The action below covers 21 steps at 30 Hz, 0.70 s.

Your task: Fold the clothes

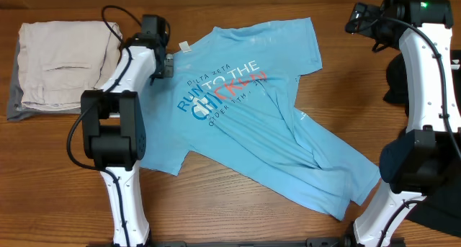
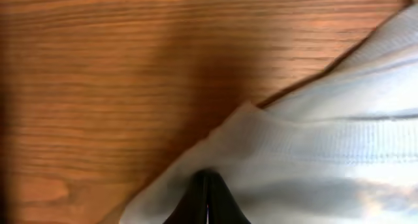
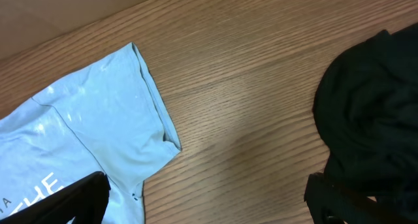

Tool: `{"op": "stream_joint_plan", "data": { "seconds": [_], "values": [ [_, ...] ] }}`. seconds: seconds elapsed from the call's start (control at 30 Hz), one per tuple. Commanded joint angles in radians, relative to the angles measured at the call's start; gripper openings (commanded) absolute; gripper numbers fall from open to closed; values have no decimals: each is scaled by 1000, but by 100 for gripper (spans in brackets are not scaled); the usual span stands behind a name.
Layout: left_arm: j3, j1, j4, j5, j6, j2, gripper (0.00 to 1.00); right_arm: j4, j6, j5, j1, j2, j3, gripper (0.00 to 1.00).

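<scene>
The clothes (image 1: pixel 252 124), a light blue T-shirt with white, dark blue and red lettering, lie spread diagonally across the wooden table. One sleeve points to the upper right and the hem to the lower right. My left gripper (image 1: pixel 166 62) is at the shirt's upper left edge, beside the white collar label. In the left wrist view its fingertips (image 2: pixel 208 185) are pressed together with the pale fabric (image 2: pixel 313 152) bunched round them. My right gripper (image 3: pixel 202 204) hangs wide open over bare wood, just right of the shirt's sleeve (image 3: pixel 111 113), holding nothing.
A folded beige garment (image 1: pixel 61 67) lies on a grey one at the far left. A black cloth (image 1: pixel 397 78) sits at the right edge, close to my right gripper's right finger (image 3: pixel 333 198). Both arm bases stand along the front edge.
</scene>
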Motion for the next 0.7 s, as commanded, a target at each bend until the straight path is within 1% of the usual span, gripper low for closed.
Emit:
{"op": "stream_joint_plan", "data": {
  "seconds": [0.0, 0.23, 0.33, 0.5, 0.63, 0.67],
  "values": [
    [-6, 52, -65, -2, -22, 25, 4, 6, 8, 7, 3, -5, 0, 100],
    [-95, 166, -87, 4, -56, 25, 4, 6, 8, 7, 3, -5, 0, 100],
    [-95, 191, -99, 14, -63, 21, 4, 6, 8, 7, 3, -5, 0, 100],
    [-32, 172, -117, 18, -59, -12, 4, 6, 8, 7, 3, -5, 0, 100],
    [51, 113, -119, 52, -59, -80, 6, 5, 8, 7, 3, -5, 0, 100],
    [80, 90, -117, 74, -59, -101, 4, 6, 8, 7, 3, -5, 0, 100]
  ]
}}
